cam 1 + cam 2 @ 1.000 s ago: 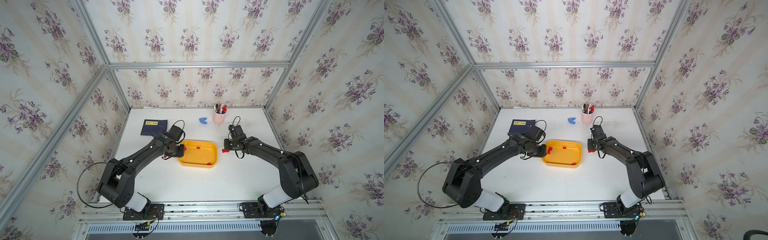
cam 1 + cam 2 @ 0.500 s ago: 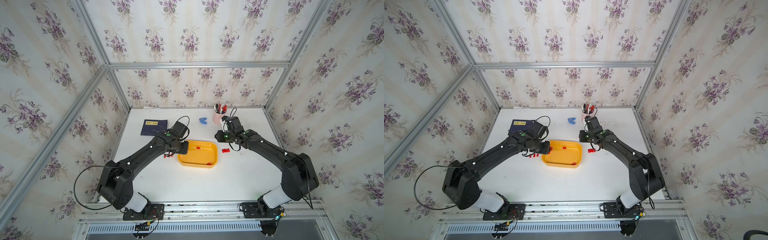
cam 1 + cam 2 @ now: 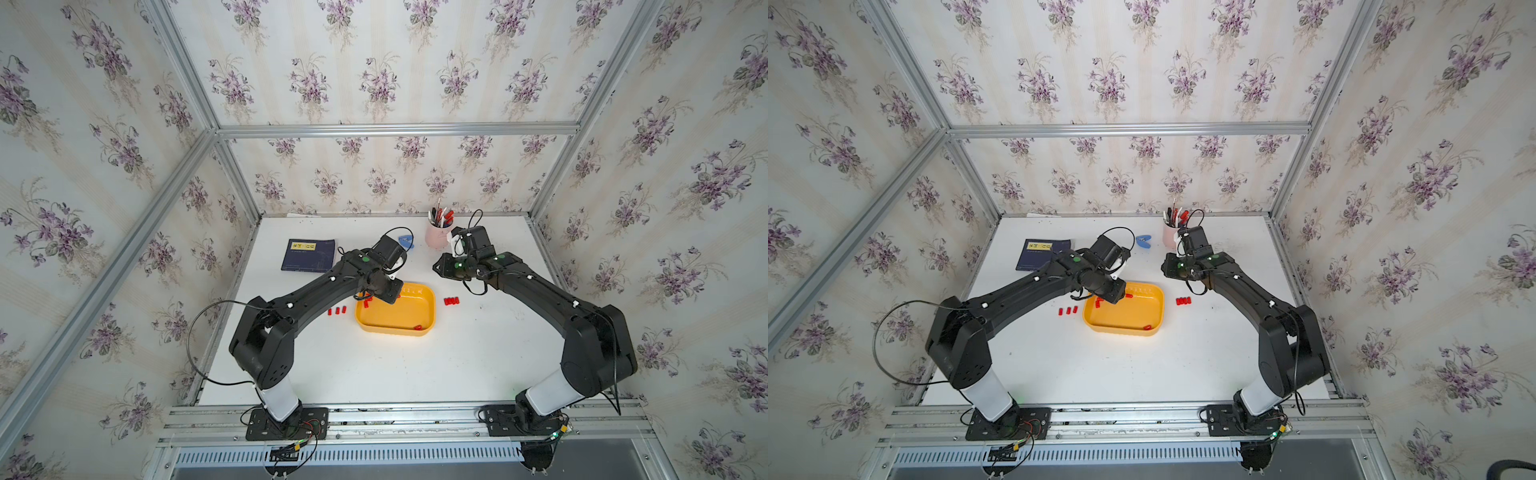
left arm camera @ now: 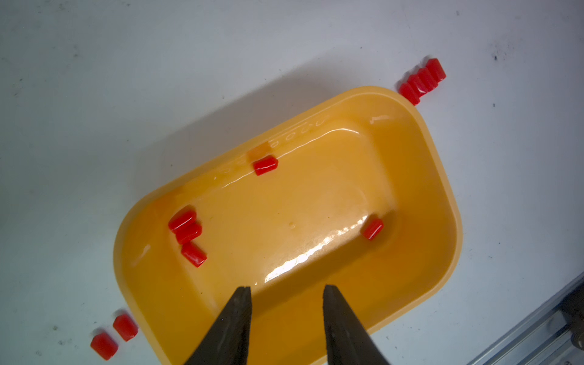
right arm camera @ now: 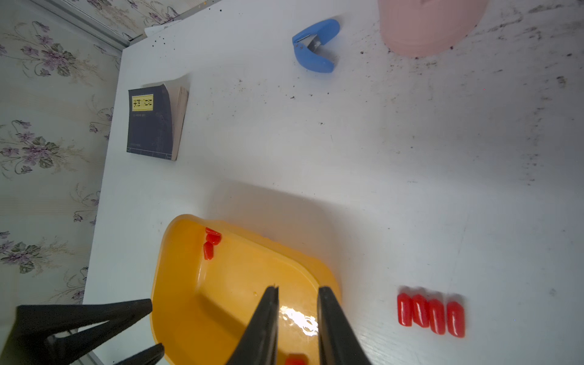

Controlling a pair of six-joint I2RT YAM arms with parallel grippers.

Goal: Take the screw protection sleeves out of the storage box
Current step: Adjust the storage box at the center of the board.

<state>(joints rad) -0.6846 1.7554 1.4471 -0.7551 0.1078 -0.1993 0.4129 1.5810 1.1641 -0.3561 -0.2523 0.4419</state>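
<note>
The storage box (image 3: 394, 328) sits mid-table. Five screw protection sleeves (image 4: 189, 233) lie inside it: three bunched at one end, one against a long wall and one near the opposite end. On the table (image 3: 374, 374), a row of four more sleeves (image 3: 451, 301) lies just off the box's right side, and three (image 3: 336, 311) lie off its left.

The left gripper (image 4: 286, 287) hovers over the middle of the box, jaws moderately apart and empty. The right gripper (image 5: 297, 287) hangs raised near the far right corner, jaws narrowly parted, holding nothing.

Behind the box are a pink cup (image 3: 435, 240) of pens, a blue clip (image 5: 316, 45) and a dark book (image 5: 148, 126). The characters on the book's yellow label (image 5: 142, 102) cannot be read. Bare tabletop runs from the box to the front rail (image 3: 395, 409). The book lies close to the table's left edge.
</note>
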